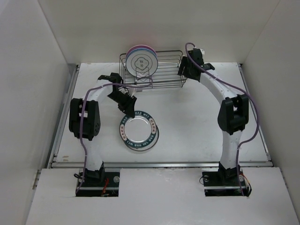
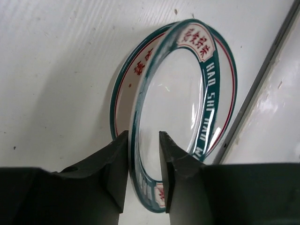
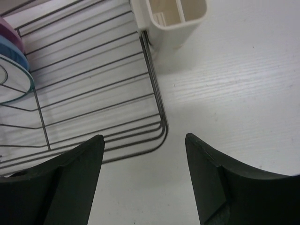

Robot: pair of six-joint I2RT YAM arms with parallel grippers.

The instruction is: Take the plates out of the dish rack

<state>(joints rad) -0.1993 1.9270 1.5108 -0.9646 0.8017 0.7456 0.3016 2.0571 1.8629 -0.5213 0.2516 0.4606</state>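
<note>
The teal lettered plate (image 1: 138, 132) lies low on the table in front of the dish rack (image 1: 165, 80). My left gripper (image 1: 129, 105) is at its far rim. In the left wrist view its jaws stand narrowly apart, astride the plate's (image 2: 187, 93) near rim, and are opening. The white plate with dark rim and centre motif (image 1: 142, 61) stands in the rack's left end, with the blue and pink plates (image 1: 140, 47) behind it. My right gripper (image 1: 185, 70) hangs open and empty over the rack's right end (image 3: 93, 70).
The cream cutlery cup (image 3: 171, 16) sits on the rack's right end, just beyond my right gripper. In the right wrist view the pink plate (image 3: 11, 30), blue plate (image 3: 11, 51) and white plate (image 3: 14, 79) show at the left. The table's metal front edge (image 2: 262, 79) runs close past the teal plate.
</note>
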